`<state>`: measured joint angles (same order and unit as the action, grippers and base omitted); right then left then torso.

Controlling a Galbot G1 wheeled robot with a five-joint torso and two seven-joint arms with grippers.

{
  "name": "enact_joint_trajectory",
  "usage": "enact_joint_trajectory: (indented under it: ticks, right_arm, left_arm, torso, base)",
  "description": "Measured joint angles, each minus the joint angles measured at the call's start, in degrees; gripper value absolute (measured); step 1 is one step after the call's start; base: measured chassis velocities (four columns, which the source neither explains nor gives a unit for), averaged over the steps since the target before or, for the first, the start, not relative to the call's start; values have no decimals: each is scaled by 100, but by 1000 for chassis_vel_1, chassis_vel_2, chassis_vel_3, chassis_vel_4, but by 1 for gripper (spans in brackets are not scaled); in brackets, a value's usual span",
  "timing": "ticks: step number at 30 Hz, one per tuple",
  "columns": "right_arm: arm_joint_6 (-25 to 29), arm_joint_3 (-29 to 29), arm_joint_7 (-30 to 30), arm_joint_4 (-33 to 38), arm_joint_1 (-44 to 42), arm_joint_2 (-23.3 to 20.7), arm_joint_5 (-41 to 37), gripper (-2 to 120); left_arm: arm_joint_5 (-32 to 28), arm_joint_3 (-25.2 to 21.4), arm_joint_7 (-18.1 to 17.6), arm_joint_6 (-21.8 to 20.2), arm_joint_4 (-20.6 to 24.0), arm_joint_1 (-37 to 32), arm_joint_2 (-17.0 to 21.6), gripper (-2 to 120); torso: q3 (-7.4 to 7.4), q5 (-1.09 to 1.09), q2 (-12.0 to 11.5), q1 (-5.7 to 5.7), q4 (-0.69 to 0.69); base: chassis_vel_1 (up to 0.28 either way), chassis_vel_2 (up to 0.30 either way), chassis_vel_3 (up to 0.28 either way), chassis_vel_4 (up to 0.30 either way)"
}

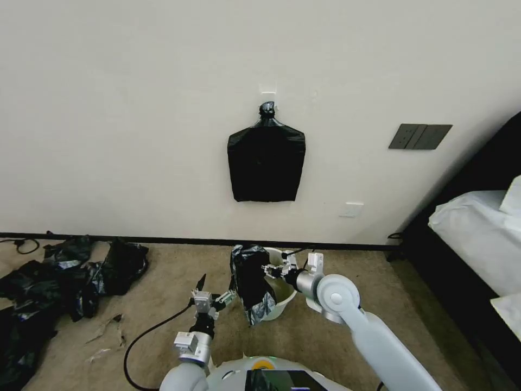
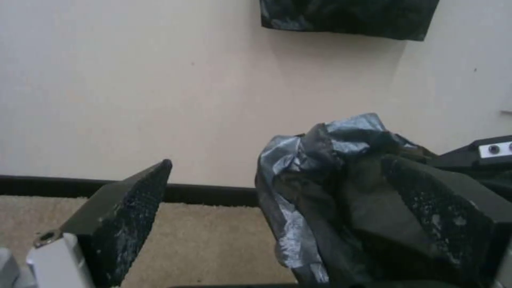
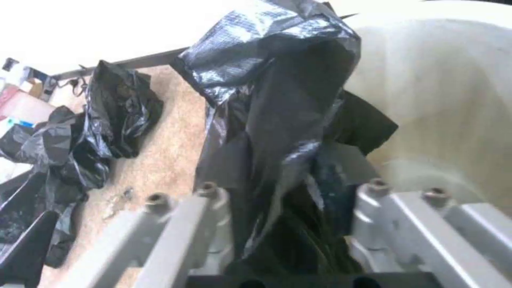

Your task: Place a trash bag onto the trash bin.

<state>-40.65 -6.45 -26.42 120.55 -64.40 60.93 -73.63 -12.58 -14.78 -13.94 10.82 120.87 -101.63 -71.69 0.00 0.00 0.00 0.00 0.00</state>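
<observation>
The white trash bin (image 1: 283,300) stands on the carpet close to the wall; its pale inside (image 3: 443,100) shows in the right wrist view. A crumpled glossy black trash bag (image 1: 249,279) hangs over the bin's left rim and down its outside. My right gripper (image 1: 269,270) reaches across the bin's mouth and is closing on the trash bag (image 3: 277,100), which bunches between its fingers. My left gripper (image 1: 216,289) is left of the bin and open. The trash bag (image 2: 320,192) is beyond one of its pads (image 2: 443,216), and both pads are bare.
A flat black bundle (image 1: 266,160) hangs from a hook on the wall above the bin. A heap of black bags (image 1: 65,277) lies on the carpet to the left, a black cable (image 1: 146,336) trails near my base, and a bed (image 1: 477,233) stands at the right.
</observation>
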Motion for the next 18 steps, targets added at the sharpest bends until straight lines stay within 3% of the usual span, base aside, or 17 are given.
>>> enact_joint_trajectory:
  ticks: [8,18]
  right_arm:
    - [7,5,27,45,-14,29,30,2]
    - [17,-48,206,190,-81,-58,518,0]
  left_arm:
    - [-66,110,-49,-196,-74,209,83,100]
    - [-505,368,-299,-736,-145,536,199,100]
  torso:
    - [0,0,0,0,0]
    - [0,0,0,0,0]
  base:
    - [0,0,0,0]
    - [0,0,0,0]
